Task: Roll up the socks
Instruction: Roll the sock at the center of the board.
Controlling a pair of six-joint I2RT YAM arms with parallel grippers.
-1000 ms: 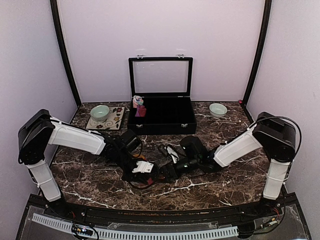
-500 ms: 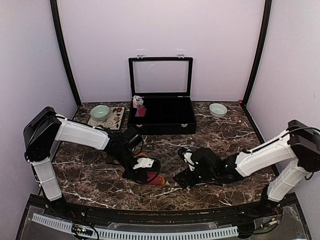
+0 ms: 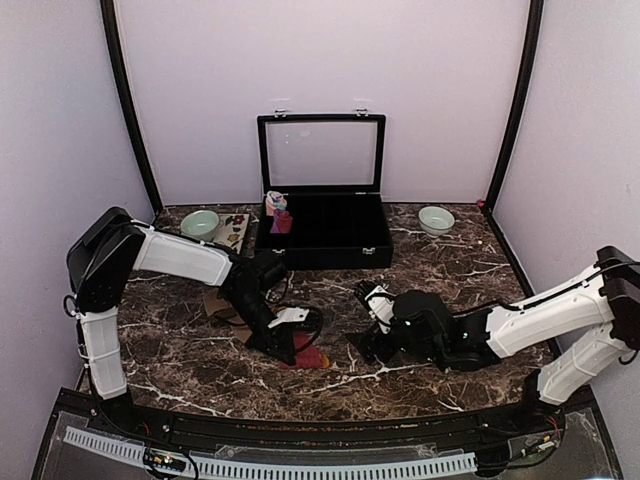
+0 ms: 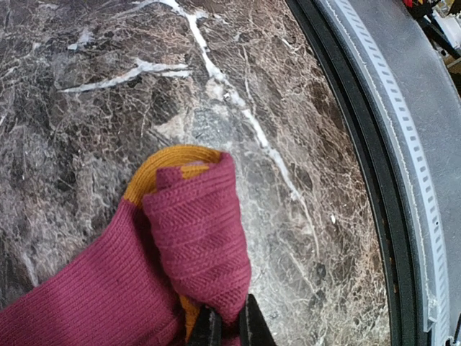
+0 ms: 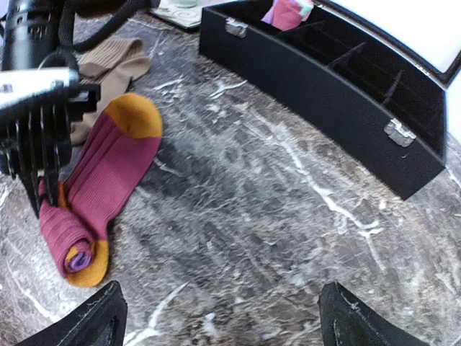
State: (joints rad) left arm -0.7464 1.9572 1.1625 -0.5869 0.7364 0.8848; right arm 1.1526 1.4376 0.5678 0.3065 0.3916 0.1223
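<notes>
Currently one maroon sock (image 5: 94,194) on the tabletop (image 5: 288,238), partly rolled and clamped at the rolled end by the left jaws, with the right jaws spread apart nearby, one tan sock (image 5: 108,61) flat beside, one black case (image 5: 324,94) and two bowls (image 3: 200,224) (image 3: 435,218) behind.

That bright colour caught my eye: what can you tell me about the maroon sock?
The maroon sock is soft ribbed knit with an orange toe. It lies on the marble table, its cuff end rolled partway into a bundle showing orange and purple. The left tool pinches that roll, shut; the rest lies flat.
</notes>
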